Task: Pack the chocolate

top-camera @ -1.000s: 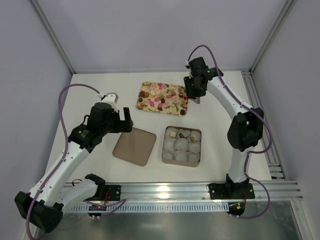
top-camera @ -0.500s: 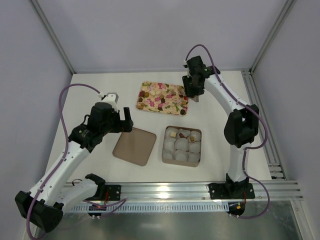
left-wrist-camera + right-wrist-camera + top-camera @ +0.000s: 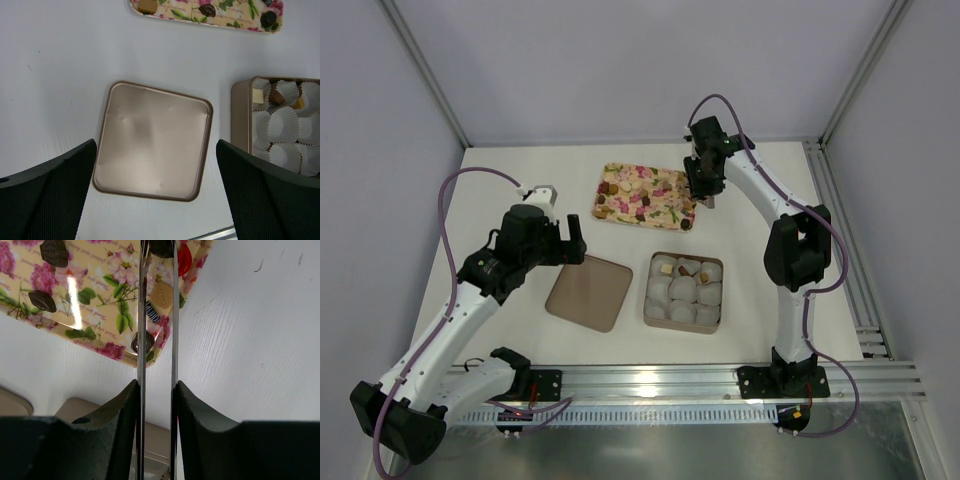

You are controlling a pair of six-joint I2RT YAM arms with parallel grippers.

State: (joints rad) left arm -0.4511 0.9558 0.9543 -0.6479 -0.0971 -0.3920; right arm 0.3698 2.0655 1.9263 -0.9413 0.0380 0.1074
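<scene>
**Right arm at the tray edge, most cups unfilled**

The right pincer (image 3: 708,198) hangs over the near right corner of the flowered tray (image 3: 95,315), and that is where the loose chocolate (image 3: 54,251) lies, dark pieces and a tan one (image 3: 162,294) scattered across the print. Its two long metal blades stand narrowly apart and parallel. A dark lump sits between their tips at the very top of the wrist view, but it is cut off there. I cannot tell whether the blades are pinching it or merely straddling it. Thin blades suit the job: the pieces are small and lie close together.

The left pincer (image 3: 156,145) is spread wide and holds nothing, hovering above the lid (image 3: 145,110). The lid lies flat on the bench (image 3: 60,60), just left of the open box (image 3: 241,120). Waiting there probably keeps that arm out of the way and ready for closing the box later.

Inside the box, the white paper cups (image 3: 284,120) fill the whole floor. Only the far row shows pieces, one of them brown (image 3: 276,97). The rest look empty, so the packing seems to be at an early stage.

A red piece (image 3: 184,260) lies right beside the blades, and the raised tray rim lies between the blades and the box. Both could catch them on a low sideways move.
</scene>
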